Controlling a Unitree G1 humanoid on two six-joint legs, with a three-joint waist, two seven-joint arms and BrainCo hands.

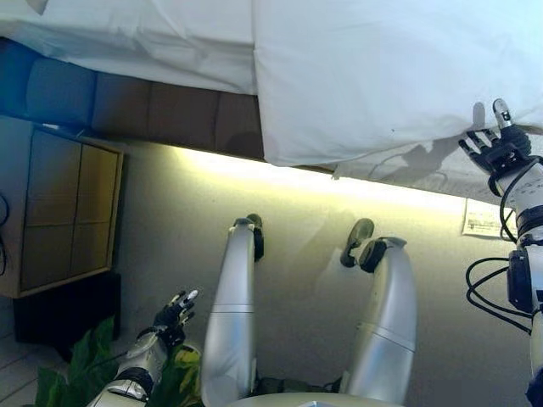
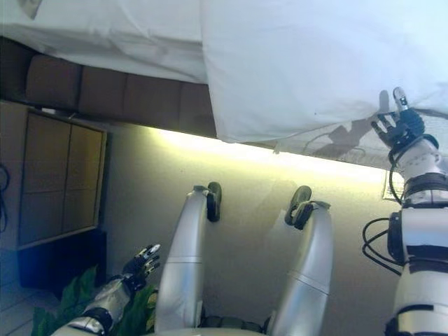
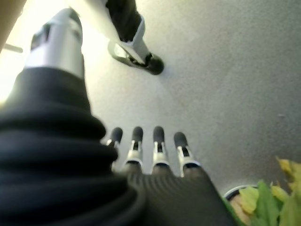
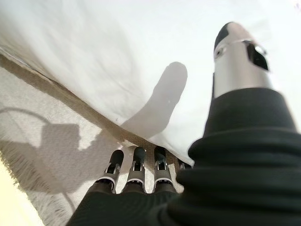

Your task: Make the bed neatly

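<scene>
A white duvet (image 1: 382, 76) lies on the bed and hangs over its near edge; it also shows in the right wrist view (image 4: 94, 56). A white sheet (image 1: 144, 42) covers the bed's left part above the brown bed base (image 1: 170, 114). My right hand (image 1: 495, 146) is open at the duvet's lower edge on the right, fingers spread and thumb up against the cloth. In its wrist view the fingertips (image 4: 136, 157) sit just under the duvet's hem, beside a pale textured cloth (image 4: 42, 141). My left hand (image 1: 174, 315) hangs open and empty low on the left, above the floor.
A wooden cabinet (image 1: 59, 212) stands at the left beside the bed. A green potted plant (image 1: 85, 365) is under my left hand and also shows in the left wrist view (image 3: 268, 197). A printed paper (image 1: 485, 219) lies on the grey floor at the right.
</scene>
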